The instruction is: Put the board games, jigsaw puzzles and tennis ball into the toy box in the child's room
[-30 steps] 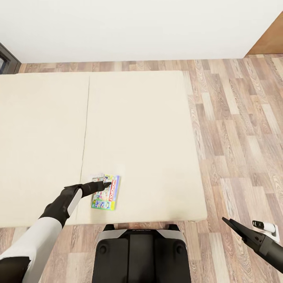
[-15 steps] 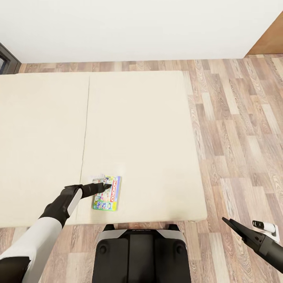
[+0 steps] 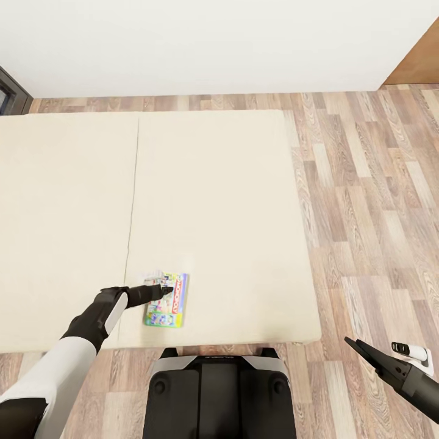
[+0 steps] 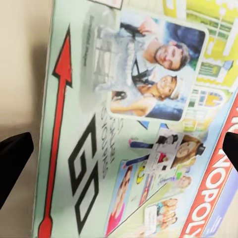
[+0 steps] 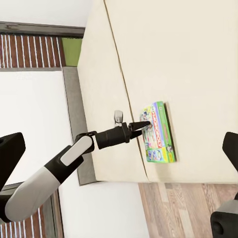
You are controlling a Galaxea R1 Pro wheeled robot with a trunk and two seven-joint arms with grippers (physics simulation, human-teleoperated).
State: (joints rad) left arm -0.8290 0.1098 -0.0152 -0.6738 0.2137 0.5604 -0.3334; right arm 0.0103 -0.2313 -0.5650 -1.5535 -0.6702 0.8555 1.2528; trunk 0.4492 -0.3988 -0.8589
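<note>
Currently the Monopoly board game (image 3: 165,299) lies flat on the bed (image 3: 213,201), on the cream mattress close to the bed's near edge and just right of the seam (image 3: 132,201) that runs across the mattress. Its red MONOPOLY band runs along the long side farther from the seam.

Left gripper (image 3: 163,291): over the game box, at the box's seam-side long edge, about halfway along it. In the left wrist view the box lid (image 4: 134,124) shows very close, with the red arrow and GO lettering, and the two dark fingertips (image 4: 12,158) sit wide apart at either side of the picture, so the jaws are spread and hold nothing. Whether the tips touch the lid cannot be told from these views. The right wrist view shows the same arm (image 5: 59,168) reaching in across the bed's edge, its gripper (image 5: 144,126) at one long side of the box (image 5: 159,133).

Right gripper (image 3: 355,346): well away from the bed, low over the wood-plank floor (image 3: 372,201) beyond the bed's right corner. Its fingers (image 5: 11,151) appear far apart in the right wrist view, parted and empty.

Also noted: robot base (image 3: 218,393) stands against the bed's near edge, directly below the game box in the head view. A white wall (image 3: 201,42) runs behind the bed's far edge.
</note>
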